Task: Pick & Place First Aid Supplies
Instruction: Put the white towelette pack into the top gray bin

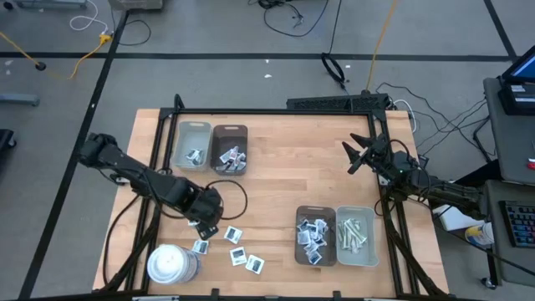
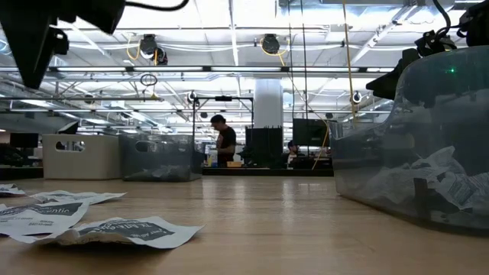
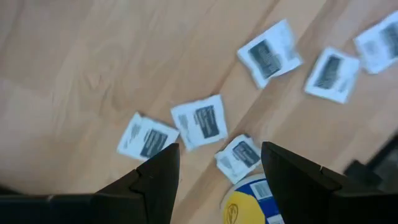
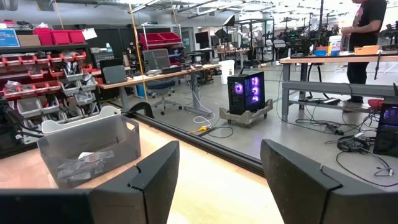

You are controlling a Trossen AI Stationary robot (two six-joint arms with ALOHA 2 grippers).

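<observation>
Near counter's front-left corner: left gripper (image 1: 206, 219) hovers over loose white packets (image 1: 233, 234), fingers (image 3: 158, 180) spread apart, holding nothing. Wrist view: one packet (image 3: 239, 155) lies flat on counter (image 1: 284, 171) just ahead of gap between fingers, close beside white cylinder (image 1: 171, 264); others scattered farther out. Square packets, no long axis to align. Left arm far nearer. Right gripper (image 1: 365, 154) waits raised at far-right, fingers apart, empty.
</observation>
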